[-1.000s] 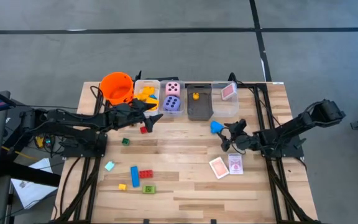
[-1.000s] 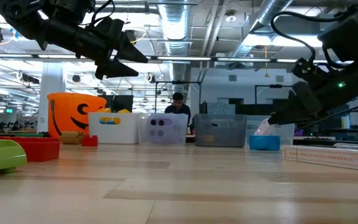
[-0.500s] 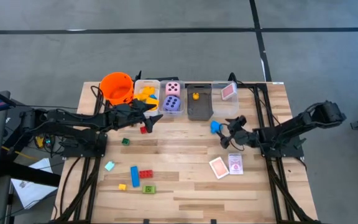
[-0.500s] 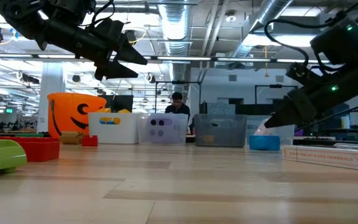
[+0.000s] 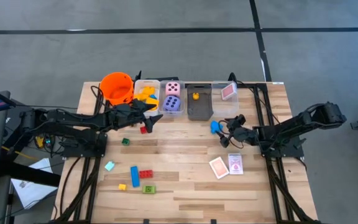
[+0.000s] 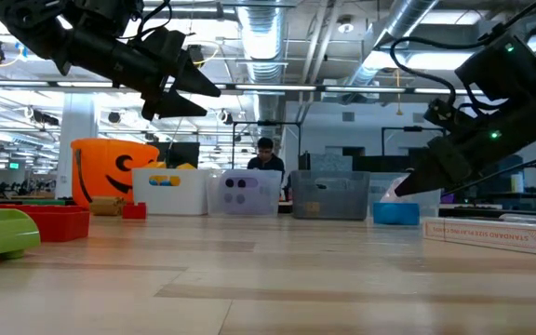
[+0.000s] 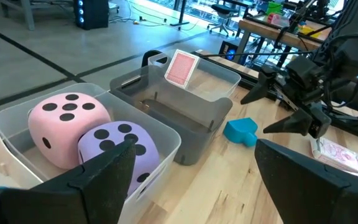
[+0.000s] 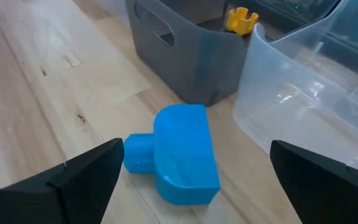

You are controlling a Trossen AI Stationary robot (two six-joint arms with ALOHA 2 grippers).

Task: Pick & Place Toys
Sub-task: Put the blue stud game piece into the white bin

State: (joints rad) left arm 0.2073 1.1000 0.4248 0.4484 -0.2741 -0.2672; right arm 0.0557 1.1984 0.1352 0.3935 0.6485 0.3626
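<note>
A blue block (image 8: 182, 155) lies flat on the table just in front of the grey bin (image 5: 199, 107). My right gripper (image 5: 225, 132) stands open on the block's right-hand side, pointing at it, its fingers on either side without touching. My left gripper (image 5: 152, 115) hangs open and empty above the table, in front of the clear bin (image 7: 160, 134) holding the pink die (image 7: 67, 124) and the purple die (image 7: 120, 146). More blocks lie loose near the table's left front: red (image 5: 144, 129), green (image 5: 125, 141) and blue (image 5: 135, 176).
An orange bucket (image 5: 117, 87) and a clear bin with yellow blocks (image 5: 145, 94) stand at the far left. A clear bin holding a card (image 5: 227, 93) is at the far right. Two cards (image 5: 227, 165) lie flat near my right arm. Bare wood shows mid-table.
My right gripper has swung a little toward the table's far edge and now points more squarely at the blue block. The block has stayed where it was on the table.
</note>
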